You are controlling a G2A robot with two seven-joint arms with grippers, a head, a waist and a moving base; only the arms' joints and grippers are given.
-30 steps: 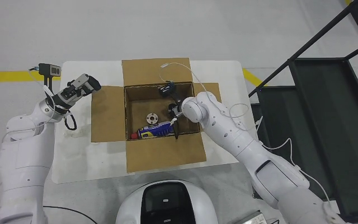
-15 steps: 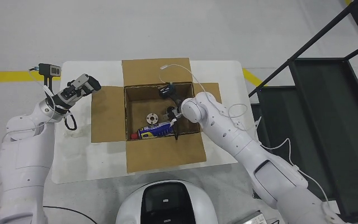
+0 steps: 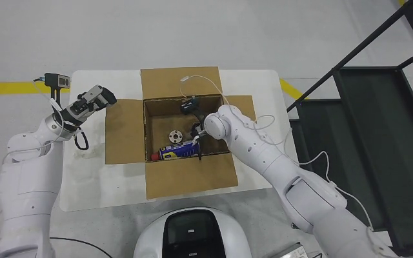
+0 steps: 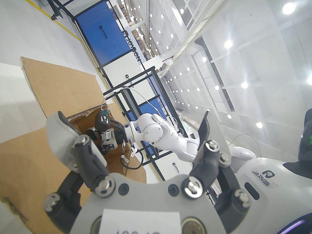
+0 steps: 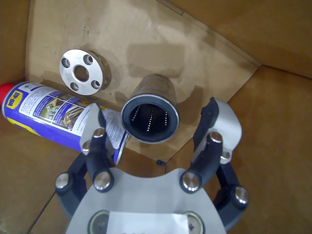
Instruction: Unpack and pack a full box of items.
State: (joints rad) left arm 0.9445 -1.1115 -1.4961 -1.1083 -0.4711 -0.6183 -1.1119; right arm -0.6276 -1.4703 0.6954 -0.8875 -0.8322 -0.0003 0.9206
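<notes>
An open cardboard box stands mid-table with its flaps spread flat. On its floor lie a blue and yellow spray can with a red cap, on its side, and a round metal flange with holes. A metal cylinder with a black-rimmed bore stands upright. My right gripper is inside the box, open, its fingers on either side of the cylinder's top and apart from it. From above, the can and flange lie beside that gripper. My left gripper is open and holds nothing, above the table's left side.
The white table has bare room to the left of the box and along its front edge. A black metal stair frame stands to the right of the table. A loose white cable arcs over the box's far flap.
My right arm has shifted slightly to the left inside the box. The left arm has not moved.
</notes>
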